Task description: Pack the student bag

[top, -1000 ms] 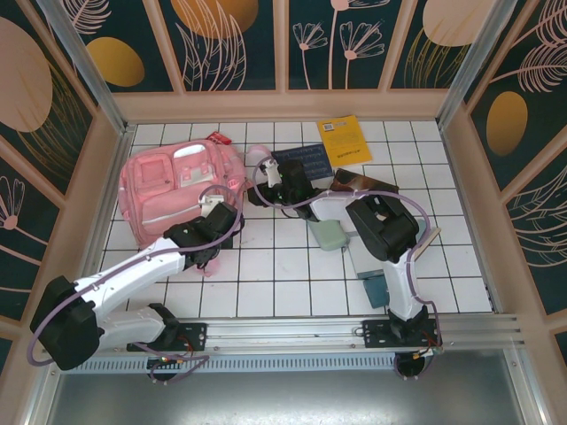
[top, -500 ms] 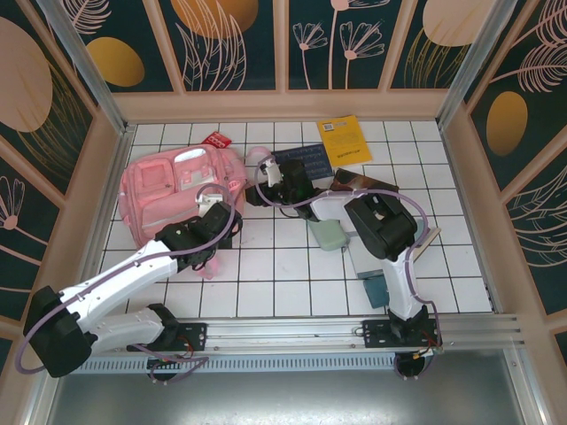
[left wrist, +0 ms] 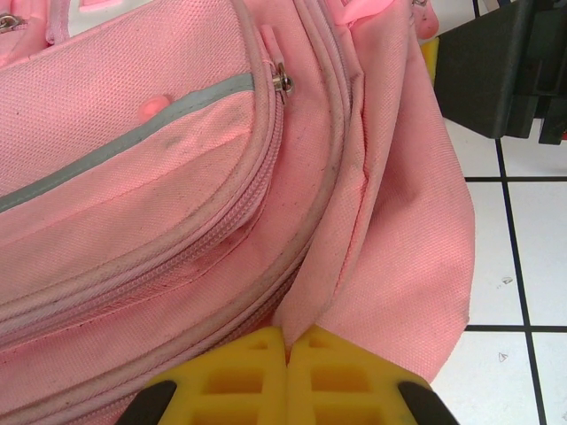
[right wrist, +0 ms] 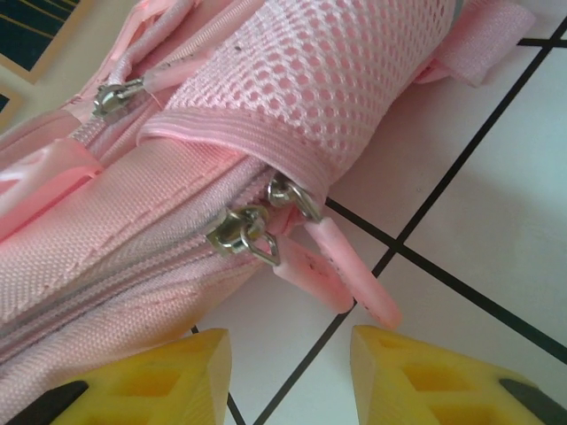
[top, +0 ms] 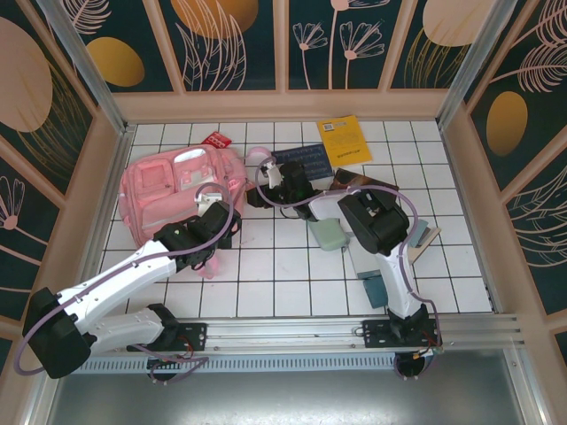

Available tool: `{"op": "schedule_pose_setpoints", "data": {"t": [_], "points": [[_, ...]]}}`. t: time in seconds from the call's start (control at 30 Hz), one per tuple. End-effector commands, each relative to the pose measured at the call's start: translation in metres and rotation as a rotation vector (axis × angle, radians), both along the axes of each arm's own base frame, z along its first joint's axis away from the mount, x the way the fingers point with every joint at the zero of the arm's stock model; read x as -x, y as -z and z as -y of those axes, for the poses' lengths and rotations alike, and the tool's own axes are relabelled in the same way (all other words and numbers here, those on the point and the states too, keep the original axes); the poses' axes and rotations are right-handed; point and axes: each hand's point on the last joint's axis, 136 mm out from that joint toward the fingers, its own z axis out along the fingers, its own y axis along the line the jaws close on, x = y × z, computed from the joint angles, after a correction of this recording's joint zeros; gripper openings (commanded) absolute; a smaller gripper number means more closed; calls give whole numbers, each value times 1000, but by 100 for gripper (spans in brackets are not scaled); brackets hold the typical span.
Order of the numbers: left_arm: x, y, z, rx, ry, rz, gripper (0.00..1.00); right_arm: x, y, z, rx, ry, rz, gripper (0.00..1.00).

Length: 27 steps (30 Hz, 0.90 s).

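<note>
the student bag (top: 177, 190) lies flat at the far left of the tiled table (top: 292, 283). our left gripper (left wrist: 288, 350) is closed on a fold of its side fabric; we judge that if this thin pinch slips, the bag drags along when the zip is pulled. our right gripper (right wrist: 291, 359) stands open, empty, just beside the pink zip pull (right wrist: 341, 274). that tab is limp and small, so closing could miss it or catch the mesh pocket (right wrist: 354, 80) instead.

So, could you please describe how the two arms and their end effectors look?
The left arm and right arm have white shells with black joint housings; a thin purple cable runs along each. The left end effector and right end effector carry yellow fingers with hollow cells.
</note>
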Motion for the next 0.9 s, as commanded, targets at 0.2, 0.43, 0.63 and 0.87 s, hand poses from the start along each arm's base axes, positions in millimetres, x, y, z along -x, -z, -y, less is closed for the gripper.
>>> {"op": "schedule_pose_setpoints", "data": {"t": [0.2,0.43,0.63,0.87], "points": [[-9,-25,10,63,-8,66,0,-11,-36,-4,-180,-41,74,44],[-9,-23,11,67,-6,62,0,-13,-42,-5,-229,-58,73,39],[-9,-19,10,59,-7,59,0,-7,-48,-6,-255,-85,72,37],[-8,-18,10,57,-3,54,0,-5,-51,-5,-275,-84,62,49]]}}
